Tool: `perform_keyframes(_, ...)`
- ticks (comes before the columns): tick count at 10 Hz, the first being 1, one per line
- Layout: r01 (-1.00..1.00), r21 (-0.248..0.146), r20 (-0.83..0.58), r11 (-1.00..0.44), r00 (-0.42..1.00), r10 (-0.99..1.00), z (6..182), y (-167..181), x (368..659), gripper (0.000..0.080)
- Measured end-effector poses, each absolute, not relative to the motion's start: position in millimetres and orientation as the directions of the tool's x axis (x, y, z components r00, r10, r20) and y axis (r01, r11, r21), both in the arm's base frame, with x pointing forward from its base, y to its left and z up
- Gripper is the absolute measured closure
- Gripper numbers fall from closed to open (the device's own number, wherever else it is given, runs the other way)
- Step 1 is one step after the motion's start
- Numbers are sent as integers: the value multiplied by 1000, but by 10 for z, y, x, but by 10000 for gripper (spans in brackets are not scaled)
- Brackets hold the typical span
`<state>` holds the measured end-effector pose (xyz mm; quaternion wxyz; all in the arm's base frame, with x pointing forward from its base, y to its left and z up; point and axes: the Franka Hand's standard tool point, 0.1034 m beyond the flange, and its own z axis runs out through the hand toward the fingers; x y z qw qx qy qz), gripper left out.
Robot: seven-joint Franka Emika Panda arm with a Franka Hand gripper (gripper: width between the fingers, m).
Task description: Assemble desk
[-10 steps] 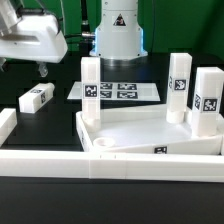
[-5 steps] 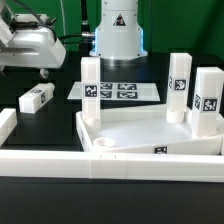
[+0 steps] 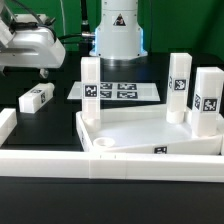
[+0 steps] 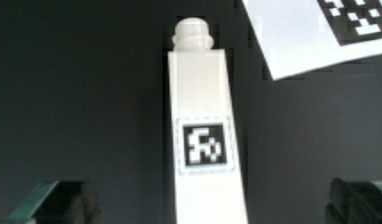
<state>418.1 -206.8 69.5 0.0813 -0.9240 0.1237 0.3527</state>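
desk top [image 3: 150, 135] white, three tagged legs [image 3: 179, 88] upright

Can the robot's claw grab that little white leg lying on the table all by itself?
Probably yes. The gripper hangs open above the loose leg, which lies alone on the dark table, apart from the desk top. In the wrist view the leg sits between the fingers, with nothing in the way.

Landmark: desk top [image 3: 140, 135]. Three legs [image 3: 91, 88] [image 3: 178, 85] [image 3: 208, 100] upright on it. Fourth leg [image 3: 36, 97] flat on table toward exterior view's left. Marker board [image 3: 116, 91] behind. Rail [image 3: 60, 161] in front.
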Motion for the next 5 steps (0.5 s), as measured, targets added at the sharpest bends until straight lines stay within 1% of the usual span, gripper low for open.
perform_keyframes(2,-290,-75,-754,-954,642,-136,688,-2020,4220,150)
perform_keyframes(3,-291,-75,-789,-954,602,-122,676,-2023,4228,150)
perform_keyframes(5,-297,-60,-842,-953,528,-111,654,-2050,4154,150)
